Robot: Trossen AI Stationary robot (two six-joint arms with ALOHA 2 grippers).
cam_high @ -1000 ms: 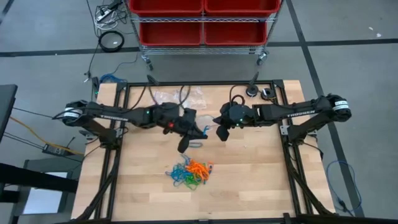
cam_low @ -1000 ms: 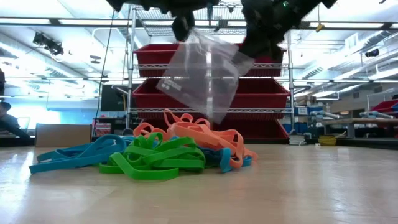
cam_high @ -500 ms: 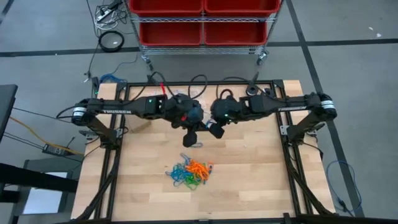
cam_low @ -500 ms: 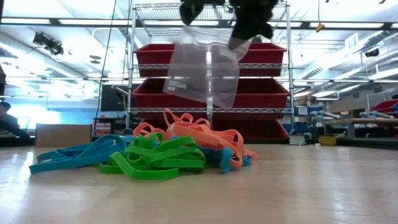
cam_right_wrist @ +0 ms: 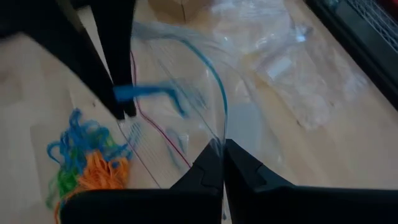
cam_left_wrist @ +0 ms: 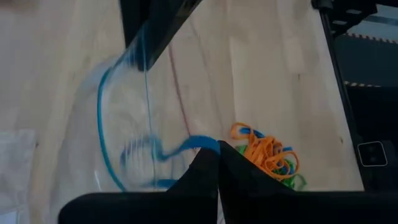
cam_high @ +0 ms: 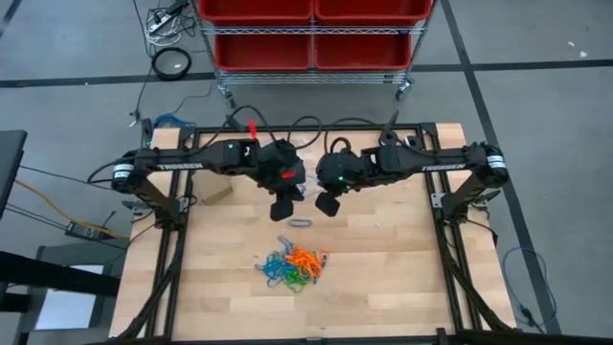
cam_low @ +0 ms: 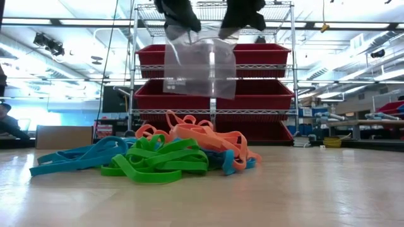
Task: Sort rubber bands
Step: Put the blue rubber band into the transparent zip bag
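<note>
Most of the rubber bands (cam_high: 295, 268) lie in one tangled heap of orange, blue and green loops on the wooden table, nearer its front edge; they also show in the low view (cam_low: 164, 157). Above and behind the heap hangs a clear plastic zip bag (cam_low: 199, 68) with a blue rim. My left gripper (cam_high: 283, 207) is shut on a blue rubber band and my right gripper (cam_high: 328, 203) on the bag's top right. The two grippers stand close together over the table's middle, slanting downward. My left gripper pinches a blue rubber band between its two fingers, slanting down from the table's left. The bag hangs below, clear of the table. My right gripper pinches the bag's rim between its two fingers, slanting down from the table's right. The rim bows out in a loop, so the bag's mouth stands open.
More clear bags (cam_right_wrist: 280, 43) lie on the far part of the table, and a small cardboard box (cam_high: 218, 195) sits at its left. A wire rack with red bins (cam_high: 311, 43) stands beyond the far edge. Bare wood surrounds the heap.
My right gripper has risen and both grippers have drawn closer together, tipping further downward, with the bag between them. The bag has come up from a tilted hang and now hangs square and upright above the heap. The rubber bands in the heap have not moved.
</note>
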